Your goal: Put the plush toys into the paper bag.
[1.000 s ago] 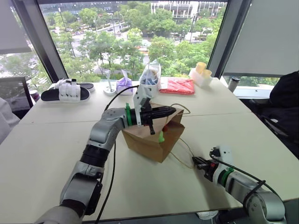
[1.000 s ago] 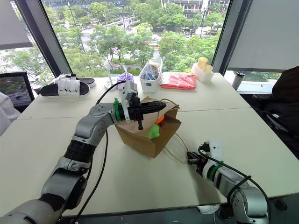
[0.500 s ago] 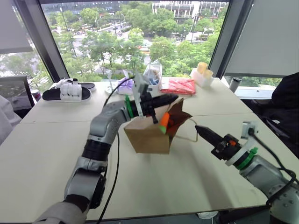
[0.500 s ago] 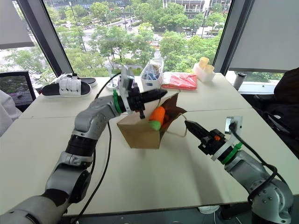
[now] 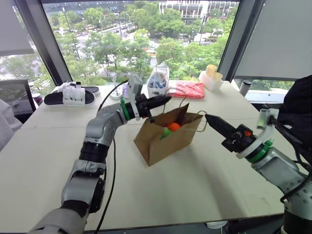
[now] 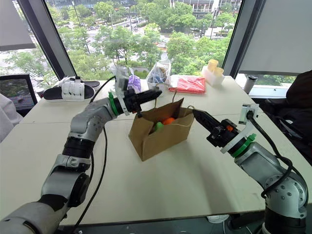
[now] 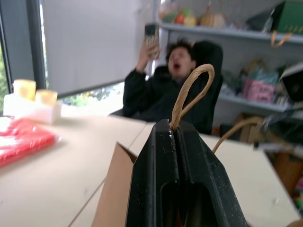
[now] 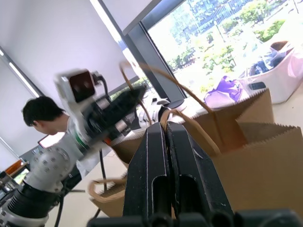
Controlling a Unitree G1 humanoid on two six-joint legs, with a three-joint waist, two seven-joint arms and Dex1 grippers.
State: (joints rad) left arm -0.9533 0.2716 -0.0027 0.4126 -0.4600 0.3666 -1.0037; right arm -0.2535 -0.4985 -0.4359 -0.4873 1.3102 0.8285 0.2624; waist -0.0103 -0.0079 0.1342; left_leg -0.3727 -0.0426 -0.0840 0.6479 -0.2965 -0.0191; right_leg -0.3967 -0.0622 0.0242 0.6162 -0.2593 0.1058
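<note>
Sandal (image 5: 68, 95): black with white straps, on the table (image 5: 48, 161) at 10 o'clock from the bag.
Left gripper (image 5: 167, 99): fingers pinched together on a cord handle (image 7: 189, 90) at the bag's far rim.
Paper bag (image 5: 168, 139): upright at table centre, mouth open.
Plush toys: orange one (image 5: 173, 126) and green one (image 5: 166, 131) inside, touching.
Right gripper (image 5: 210, 118): at 3 o'clock from the bag, fingers pressed together on the near handle (image 8: 199, 124).

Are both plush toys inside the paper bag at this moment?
Yes. The orange toy and green toy sit inside the open mouth of the standing paper bag.
</note>
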